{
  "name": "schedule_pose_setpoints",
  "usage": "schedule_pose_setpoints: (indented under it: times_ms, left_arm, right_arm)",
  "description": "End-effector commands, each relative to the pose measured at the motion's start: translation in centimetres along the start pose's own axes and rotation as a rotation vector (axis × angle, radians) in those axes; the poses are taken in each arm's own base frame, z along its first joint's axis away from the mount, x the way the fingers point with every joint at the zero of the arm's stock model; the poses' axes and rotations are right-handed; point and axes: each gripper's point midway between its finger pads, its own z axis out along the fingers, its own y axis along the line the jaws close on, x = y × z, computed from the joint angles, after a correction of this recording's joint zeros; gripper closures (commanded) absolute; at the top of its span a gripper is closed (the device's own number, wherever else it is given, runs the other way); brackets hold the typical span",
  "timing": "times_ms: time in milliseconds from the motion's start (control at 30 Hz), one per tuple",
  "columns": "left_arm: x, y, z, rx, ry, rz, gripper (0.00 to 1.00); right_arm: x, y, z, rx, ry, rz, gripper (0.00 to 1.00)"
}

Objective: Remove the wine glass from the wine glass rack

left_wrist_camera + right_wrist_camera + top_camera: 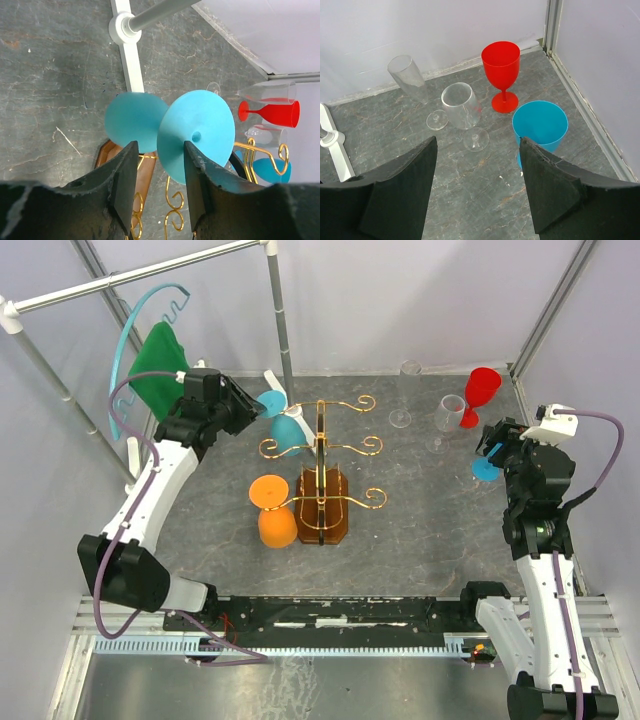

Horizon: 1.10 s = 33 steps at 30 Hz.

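The teal glass hangs bowl-down from the rack's upper left arm. The left jaws stand spread just left of it, its foot right ahead of their tips, no pinch visible. An orange glass hangs at the rack's lower left. Far right of the rack, the right jaws gape above a blue glass on the desk.

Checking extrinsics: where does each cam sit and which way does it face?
Top external: above and behind the bases, looking down on the table; both arms and the rack show.
Left wrist: on the left arm, facing the teal glass on the rack; left gripper frames it.
Right wrist: on the right arm, facing the back-right corner; right gripper at bottom.
Shared: red glass is in all three.
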Motion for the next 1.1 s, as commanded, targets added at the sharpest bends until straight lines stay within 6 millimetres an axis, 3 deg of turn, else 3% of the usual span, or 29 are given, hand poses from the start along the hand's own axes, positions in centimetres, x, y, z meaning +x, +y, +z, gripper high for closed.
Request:
schedule_pose_setpoints:
  times_ms: [0,233,467,633,1067]
  left_arm:
    - [-0.7,-1.3,-0.1,0.073,-0.024,-0.049,0.52]
    - [-0.7,-1.2,0.4,0.095,-0.032,-0.069,0.57]
    - [-1.1,-1.6,-0.1,0.129,-0.045,-0.076,0.85]
    - [-1.9,-1.7,-1.1,0.119,-0.079,-0.056,0.96]
    - [-0.6,-1.3,-1.3,0.131,-0.039,-0.095,0.97]
  right_arm:
    - [-0.8,0.0,-0.1,0.003,-0.038,0.005,0.25]
    - [-0.8,0.0,-0.1,0.004,-0.038,0.004,0.25]
    - [-0.8,0.0,-0.2,0.002,-0.038,0.001,0.25]
    - [-0.6,0.1,-0.1,-0.002,-0.035,0.004,0.25]
    - [-0.6,0.1,-0.1,-0.005,-0.03,-0.001,0.25]
